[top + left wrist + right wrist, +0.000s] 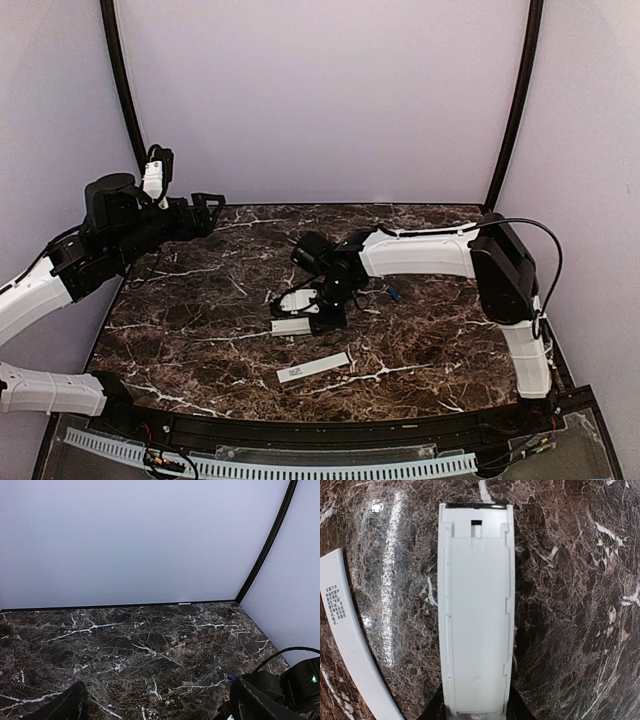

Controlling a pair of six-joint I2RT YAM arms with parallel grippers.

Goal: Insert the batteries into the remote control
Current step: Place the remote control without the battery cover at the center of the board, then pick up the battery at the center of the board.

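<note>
Right gripper [475, 709] clamps the remote [476, 615], recess showing white plastic; a battery [393, 293] lies on the table [200, 320]; left gripper [210, 212] gapes wide.

Dark brown marbling with white veins across the surface [200, 300]. White on the remote control [476, 610], white also on the flat strip [313, 367] (small dark print). Blue on the tiny battery [394, 294]. Pale lilac on the walls [320, 100], black on the frame poles [123, 90].
</note>
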